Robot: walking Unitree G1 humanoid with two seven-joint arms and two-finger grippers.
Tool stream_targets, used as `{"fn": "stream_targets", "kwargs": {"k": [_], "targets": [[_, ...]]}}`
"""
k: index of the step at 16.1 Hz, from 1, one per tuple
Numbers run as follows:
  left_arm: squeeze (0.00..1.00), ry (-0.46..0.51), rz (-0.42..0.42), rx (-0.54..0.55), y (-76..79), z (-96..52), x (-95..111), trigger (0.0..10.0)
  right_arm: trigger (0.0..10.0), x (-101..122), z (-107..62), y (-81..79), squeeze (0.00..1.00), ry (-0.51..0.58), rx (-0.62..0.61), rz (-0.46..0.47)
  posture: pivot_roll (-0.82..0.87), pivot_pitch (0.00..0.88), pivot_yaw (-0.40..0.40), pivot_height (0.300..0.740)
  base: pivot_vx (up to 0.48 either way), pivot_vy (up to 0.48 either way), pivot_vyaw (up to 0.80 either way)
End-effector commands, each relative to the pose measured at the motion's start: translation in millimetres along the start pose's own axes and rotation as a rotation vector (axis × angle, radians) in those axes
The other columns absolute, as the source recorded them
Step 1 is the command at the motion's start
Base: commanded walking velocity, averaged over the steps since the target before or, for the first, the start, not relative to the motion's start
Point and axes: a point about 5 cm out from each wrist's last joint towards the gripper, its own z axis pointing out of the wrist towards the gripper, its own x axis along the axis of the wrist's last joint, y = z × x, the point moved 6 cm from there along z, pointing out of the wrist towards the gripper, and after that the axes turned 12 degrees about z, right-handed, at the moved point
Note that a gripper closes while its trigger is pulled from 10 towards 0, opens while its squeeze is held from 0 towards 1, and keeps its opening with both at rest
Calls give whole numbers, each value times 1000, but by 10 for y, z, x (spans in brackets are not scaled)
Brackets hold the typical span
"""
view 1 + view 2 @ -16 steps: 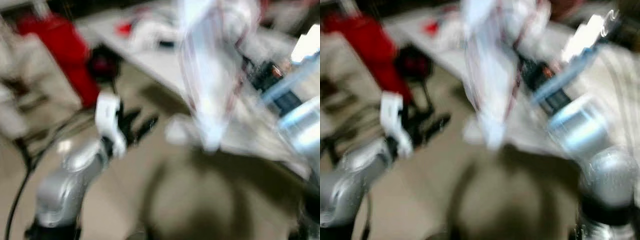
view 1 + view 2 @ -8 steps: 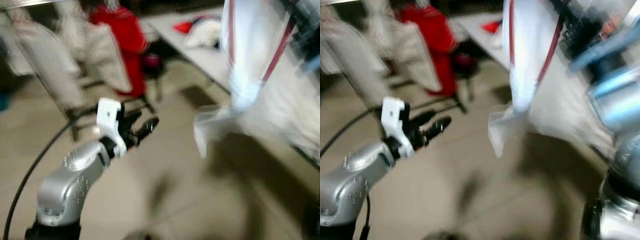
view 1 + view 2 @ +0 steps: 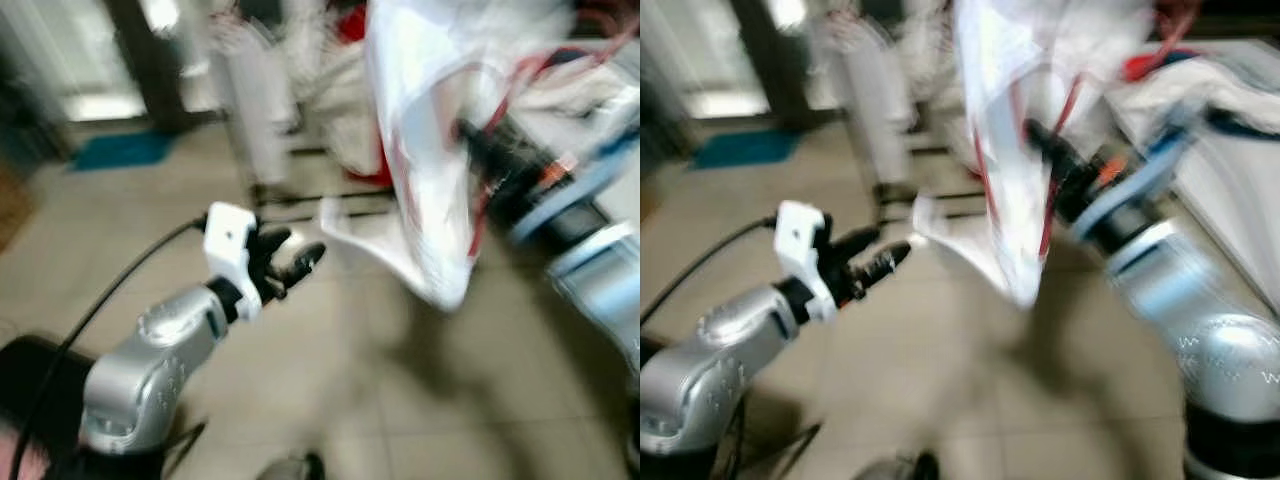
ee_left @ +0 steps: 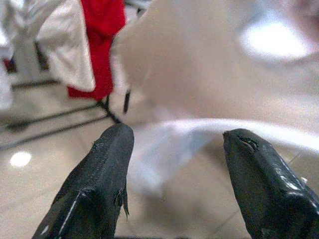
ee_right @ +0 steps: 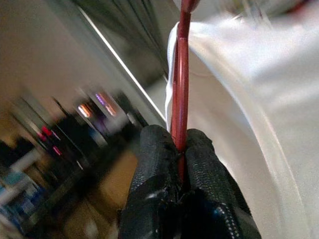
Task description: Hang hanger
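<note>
Left fingers [image 4: 107,164] apart, right fingers [image 5: 159,164] clamped.

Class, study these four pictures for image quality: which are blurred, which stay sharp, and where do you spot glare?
Both eye views are smeared by motion blur, the white garment and right arm most; the left gripper reads a bit clearer. Left wrist view: fingers sharp, background soft, with a glare spot on the floor. Right wrist view: fingertips and red hanger crisp, background streaked.
</note>
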Motion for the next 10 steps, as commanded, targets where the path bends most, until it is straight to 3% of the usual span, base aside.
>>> {"fn": "stream_targets", "kwargs": {"k": [1,3,5,7,9,10], "targets": [[0,-10,24,2,4,-23,11,10000,10000,-52,20,15,0,-1,-16,-24,-36,41,39,740,0,0,775],[0,-47,35,-18,71,-35,-64,10000,10000,-275,41,455,0,31,-185,18,-24,55,30,740,0,0,775],[0,-68,41,1,72,-49,-132,10000,10000,-401,42,723,0,66,-280,23,-21,56,19,740,0,0,781],[0,-81,65,42,-6,-23,-147,10000,10000,-479,61,790,0,35,-324,-76,-45,60,9,740,0,0,781],[0,-148,100,148,-236,106,-299,10000,10000,-546,112,794,0,-15,-380,-196,-66,85,14,740,0,0,0],[0,-170,124,188,-291,141,-344,10000,10000,-589,55,829,0,-41,-401,-260,-59,92,4,740,0,0,0]]}}
